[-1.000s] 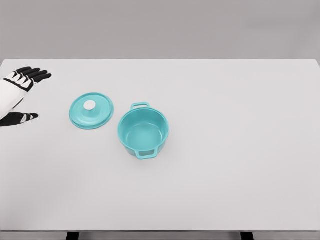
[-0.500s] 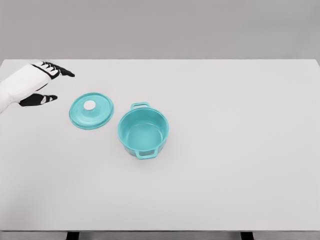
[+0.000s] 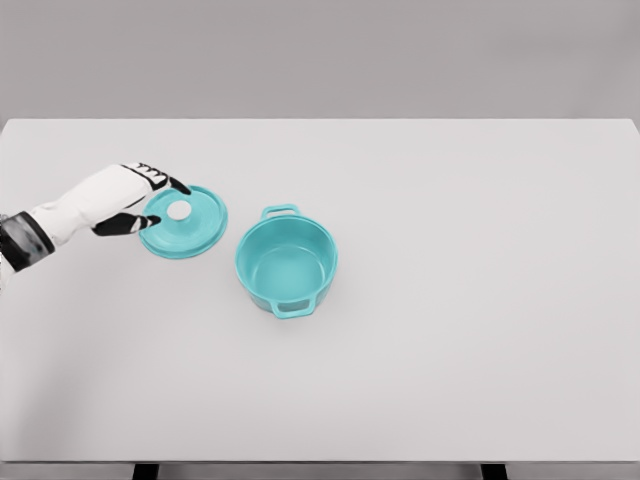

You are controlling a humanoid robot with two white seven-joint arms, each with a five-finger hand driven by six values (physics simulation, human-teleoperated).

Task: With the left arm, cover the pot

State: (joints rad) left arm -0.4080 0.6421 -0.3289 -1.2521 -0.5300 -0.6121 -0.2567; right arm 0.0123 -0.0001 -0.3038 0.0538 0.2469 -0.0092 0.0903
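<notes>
A teal pot (image 3: 287, 265) with two side handles stands uncovered on the white table (image 3: 480, 300), left of the middle. Its teal lid (image 3: 190, 228) with a white knob (image 3: 179, 210) lies flat on the table just to the pot's left. My left hand (image 3: 150, 202) reaches in from the left edge and sits at the lid's left rim. Its fingers (image 3: 172, 183) are spread above the rim and the thumb (image 3: 135, 223) below it, open around the knob's left side with nothing grasped. The right arm does not show.
The table's far edge (image 3: 320, 120) runs along the top against a grey wall. Its near edge (image 3: 320, 462) lies at the bottom of the view.
My left hand has moved right and slightly nearer, from the table's far left to the lid's left rim. The lid and pot have not moved.
</notes>
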